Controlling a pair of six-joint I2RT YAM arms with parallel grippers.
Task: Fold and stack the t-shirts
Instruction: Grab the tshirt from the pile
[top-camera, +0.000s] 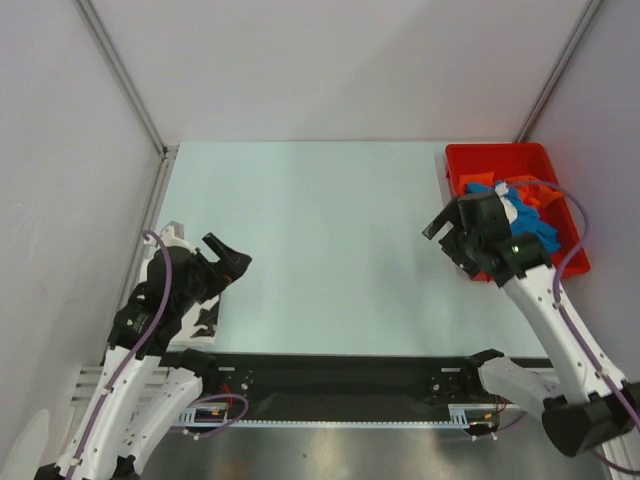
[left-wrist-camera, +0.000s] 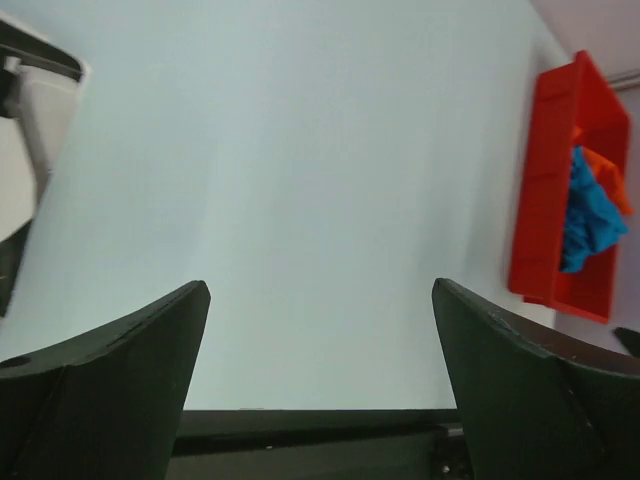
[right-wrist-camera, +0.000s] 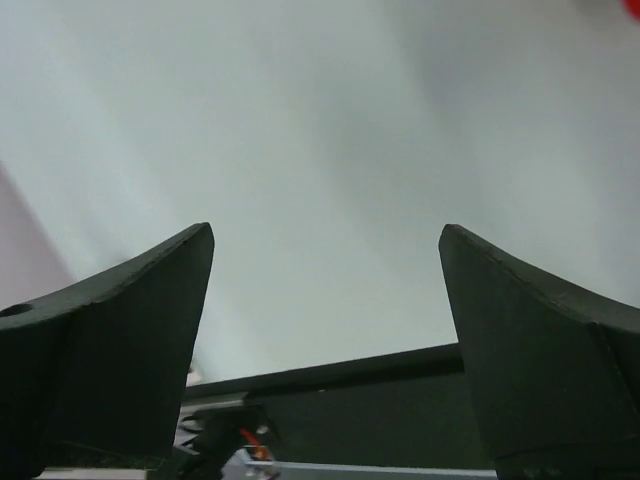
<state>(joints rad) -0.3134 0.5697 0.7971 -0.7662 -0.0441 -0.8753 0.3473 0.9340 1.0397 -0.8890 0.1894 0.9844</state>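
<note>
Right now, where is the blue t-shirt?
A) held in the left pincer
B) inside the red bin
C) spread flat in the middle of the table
B, because the blue t-shirt lies bunched up inside the red bin.

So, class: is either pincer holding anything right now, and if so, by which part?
Nothing is held. The left pincer and the right pincer are both open and empty.

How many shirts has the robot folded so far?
Maybe one. The white blotchy shirt lies on the table under the left arm, looking folded, though partly hidden. Nothing is in hand: the left gripper and right gripper are both open and empty. Left to do: the blue shirt and orange shirt sit crumpled in the red bin.
</note>
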